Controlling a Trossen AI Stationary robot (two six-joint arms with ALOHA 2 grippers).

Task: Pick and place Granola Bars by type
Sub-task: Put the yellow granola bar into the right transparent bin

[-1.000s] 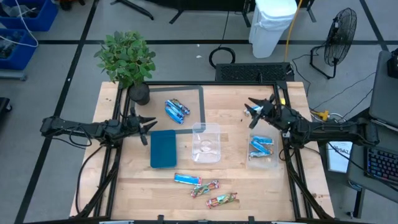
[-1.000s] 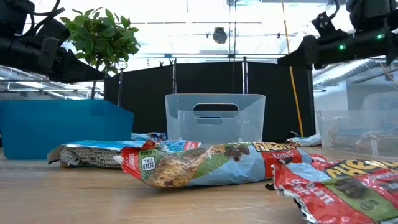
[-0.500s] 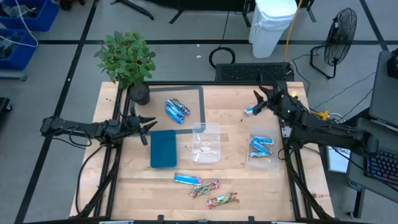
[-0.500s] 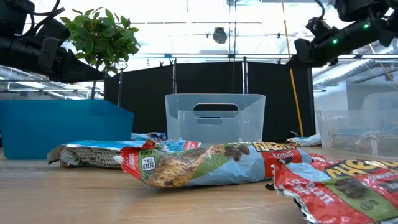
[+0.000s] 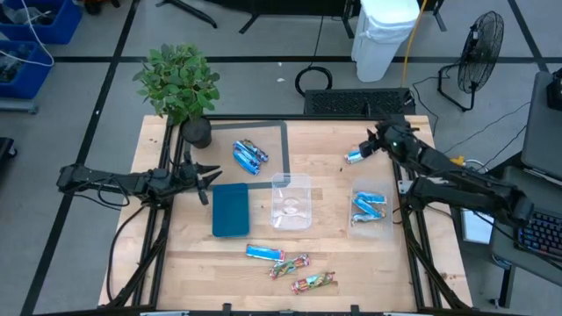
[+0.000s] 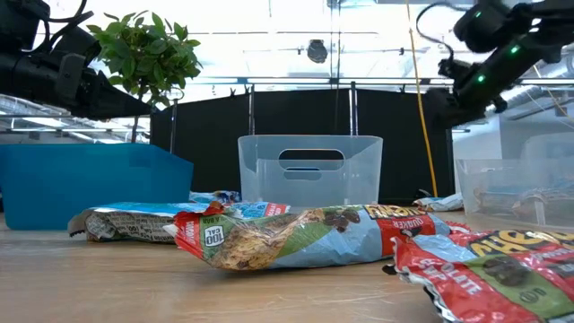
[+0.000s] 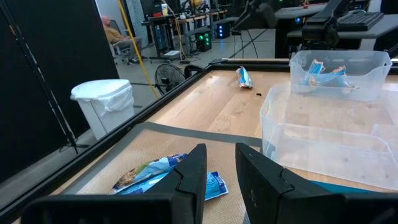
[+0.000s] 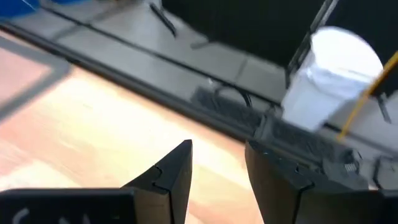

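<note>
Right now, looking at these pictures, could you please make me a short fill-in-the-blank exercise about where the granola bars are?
1. The light blue granola bars lie inside the clear tub on the table's ____ side.
2. The darker blue granola bars lie just beyond the ____ tray.
3. The middle clear tub holds ____ bars.
4. The right gripper hovers by a single ____ bar.

Missing words: right; teal; no; blue

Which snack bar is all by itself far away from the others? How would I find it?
Start at the clear tub on the table's right side that holds light blue bars. Go toward the table's far edge, near the right gripper. The lone light blue bar lies there on bare wood, in no tub and touching no other bar.
</note>
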